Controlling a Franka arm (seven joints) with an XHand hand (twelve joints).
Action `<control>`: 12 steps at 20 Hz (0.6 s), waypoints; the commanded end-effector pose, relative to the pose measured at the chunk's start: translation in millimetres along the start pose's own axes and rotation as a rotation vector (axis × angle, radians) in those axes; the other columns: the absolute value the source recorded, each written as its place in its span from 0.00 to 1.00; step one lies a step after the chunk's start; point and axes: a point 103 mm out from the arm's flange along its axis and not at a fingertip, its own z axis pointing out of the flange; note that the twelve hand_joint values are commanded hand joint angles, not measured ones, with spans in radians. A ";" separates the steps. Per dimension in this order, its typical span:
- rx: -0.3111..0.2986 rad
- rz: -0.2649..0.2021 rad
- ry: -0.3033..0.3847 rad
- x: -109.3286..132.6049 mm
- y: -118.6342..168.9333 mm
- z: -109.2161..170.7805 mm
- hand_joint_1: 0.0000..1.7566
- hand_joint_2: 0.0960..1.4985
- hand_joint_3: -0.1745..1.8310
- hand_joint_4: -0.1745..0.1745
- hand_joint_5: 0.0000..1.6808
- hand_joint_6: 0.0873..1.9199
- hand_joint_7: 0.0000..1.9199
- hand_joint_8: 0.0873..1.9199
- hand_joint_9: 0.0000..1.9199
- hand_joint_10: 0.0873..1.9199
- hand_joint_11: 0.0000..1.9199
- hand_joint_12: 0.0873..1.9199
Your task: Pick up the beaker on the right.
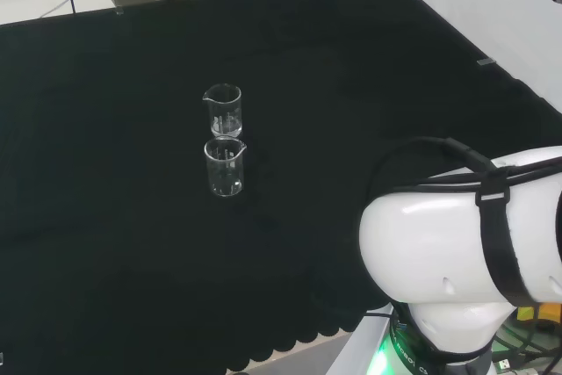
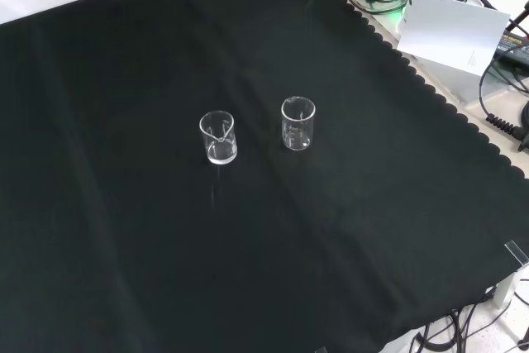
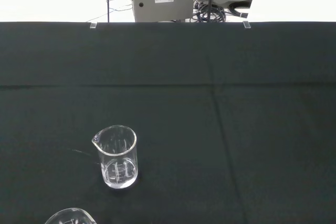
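We see two beakers standing close together: the right beaker (image 2: 297,123) beside its neighbour (image 2: 218,137), untouched; our hand holds neither beaker, but whether it is open or closed we cannot tell.

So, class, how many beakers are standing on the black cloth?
2. In the front view one beaker stands left of centre and the other beaker just to its right, apart. Both upright; nothing on the cloth could hide another.
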 end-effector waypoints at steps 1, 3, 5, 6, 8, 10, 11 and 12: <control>-0.008 0.001 -0.007 -0.4 0.2 0.6 0.07 0.73 0.27 0.41 0.15 0.02 0.11 0.00 0.19 0.00 0.00 0.65; -0.006 0.001 -0.005 -0.7 0.3 0.7 0.02 0.78 0.27 0.42 0.13 0.00 0.08 0.00 0.17 0.00 0.00 0.63; -0.009 0.003 -0.007 -1.0 0.6 0.1 0.00 0.79 0.27 0.42 0.13 0.00 0.07 0.00 0.16 0.00 0.00 0.63; -0.009 0.006 -0.006 -1.6 0.5 0.1 0.00 0.80 0.27 0.42 0.13 0.00 0.07 0.00 0.16 0.00 0.00 0.63; -0.008 0.010 -0.005 -2.5 -0.4 0.7 0.00 0.80 0.27 0.42 0.13 0.00 0.06 0.00 0.16 0.00 0.00 0.62; -0.004 0.016 -0.004 -3.9 -0.5 2.7 0.00 0.80 0.26 0.42 0.13 0.00 0.06 0.00 0.16 0.00 0.00 0.62; 0.000 0.020 -0.004 -4.9 -0.4 4.5 0.00 0.80 0.26 0.42 0.13 0.00 0.06 0.00 0.16 0.00 0.00 0.62; 0.004 0.025 -0.004 -6.3 0.0 6.6 0.00 0.80 0.26 0.42 0.13 0.00 0.06 0.00 0.16 0.00 0.00 0.62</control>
